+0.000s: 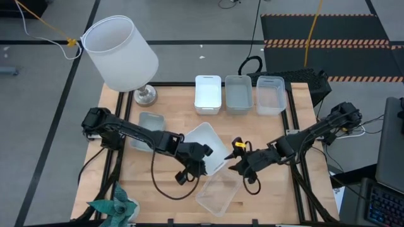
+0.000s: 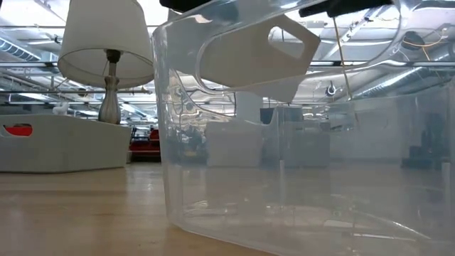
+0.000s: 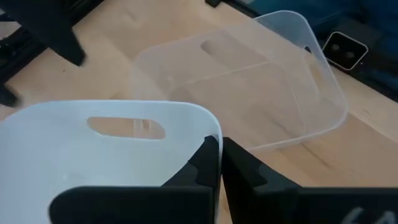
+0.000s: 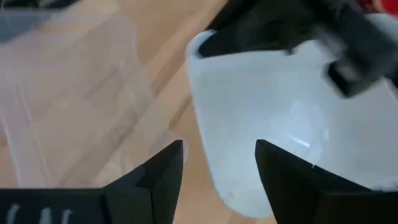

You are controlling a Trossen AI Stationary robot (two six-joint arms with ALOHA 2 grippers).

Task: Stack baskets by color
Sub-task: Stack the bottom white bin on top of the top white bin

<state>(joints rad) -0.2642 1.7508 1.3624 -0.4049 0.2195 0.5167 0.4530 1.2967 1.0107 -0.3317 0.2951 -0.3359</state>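
A: White basket [image 1: 205, 146], frame centre, is tilted up off the table, left gripper [image 1: 203, 159] clamped on its rim. Right gripper [image 1: 235, 159] about half open beside it, empty.

B: Handover step, I'd say. Next: carry to the white stack [image 1: 208, 94], upper centre.

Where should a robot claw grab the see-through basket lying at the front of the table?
Probably on the rim of the clear basket. It sits upright and open on the table, so a claw can come from above and pinch one thin wall, ideally near the handle cutout.
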